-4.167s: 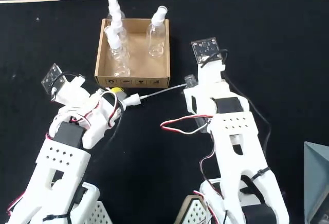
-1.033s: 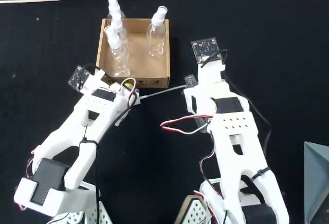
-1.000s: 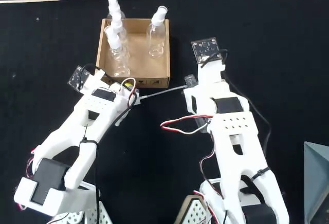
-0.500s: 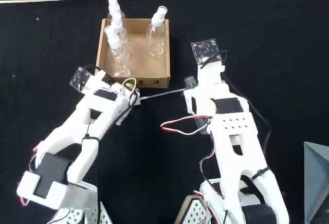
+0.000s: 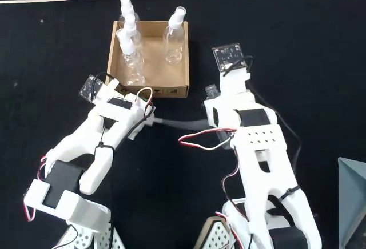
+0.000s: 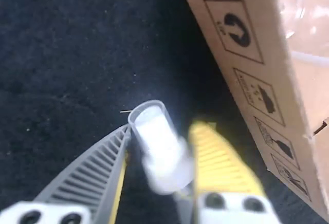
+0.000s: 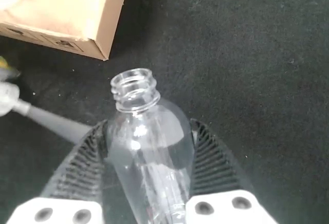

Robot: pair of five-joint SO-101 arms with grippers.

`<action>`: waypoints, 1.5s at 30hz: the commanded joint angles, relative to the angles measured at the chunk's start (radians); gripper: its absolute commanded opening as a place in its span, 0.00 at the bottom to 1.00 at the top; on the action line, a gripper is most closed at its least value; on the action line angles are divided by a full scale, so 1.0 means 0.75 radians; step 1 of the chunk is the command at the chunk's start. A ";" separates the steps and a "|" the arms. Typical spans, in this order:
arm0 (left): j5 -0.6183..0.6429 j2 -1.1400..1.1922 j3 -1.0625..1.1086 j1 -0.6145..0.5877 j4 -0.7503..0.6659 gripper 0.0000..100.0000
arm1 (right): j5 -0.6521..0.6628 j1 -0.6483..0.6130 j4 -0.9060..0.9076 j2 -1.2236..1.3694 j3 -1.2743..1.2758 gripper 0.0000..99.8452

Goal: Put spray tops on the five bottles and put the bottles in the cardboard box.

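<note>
Now we see the left gripper (image 6: 163, 130) just in front of the cardboard box (image 5: 147, 92). Its grey and yellow fingers are closing on the white spray top (image 6: 157, 149), which sits between them. In the high view the thin dip tube (image 5: 180, 124) of that top runs sideways from the gripper, along the front of the box, as far as the right arm. The right gripper (image 7: 148, 131) sits just off the box's front right corner. Its ribbed fingers press against both sides of an uncapped clear bottle (image 7: 134, 88), whose open neck points toward that corner. Inside the box, capped bottles (image 5: 174, 40) stand upright. One is by the right wall, and a cluster is by the left wall, though we cannot tell how many are in it. Box and arms rest on the black table (image 5: 297, 43).
</note>
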 commanded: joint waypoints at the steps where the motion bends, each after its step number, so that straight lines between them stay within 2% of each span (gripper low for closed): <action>1: 0.006 0.002 -0.054 -0.030 -0.008 0.03 | 0.006 0.033 -0.039 -0.058 -0.013 0.01; 4: 0.006 0.002 -0.052 -0.044 -0.008 0.06 | 0.006 0.033 -0.039 -0.058 -0.013 0.01; 16: 0.006 -0.020 -0.040 -0.044 -0.004 0.03 | 0.006 0.035 -0.039 -0.058 -0.013 0.01; 23: 0.002 -0.213 -0.003 -0.044 0.164 0.03 | 0.006 0.035 -0.039 -0.058 -0.013 0.01; 30: -0.004 -0.338 0.101 -0.046 0.115 0.03 | 0.006 0.035 -0.039 -0.058 -0.013 0.01; 37: -0.086 -0.466 0.165 -0.046 0.123 0.03 | 0.006 0.035 -0.039 -0.058 -0.013 0.01; 45: -0.139 -0.673 0.247 -0.132 0.123 0.03 | 0.006 0.029 -0.039 -0.066 -0.011 0.01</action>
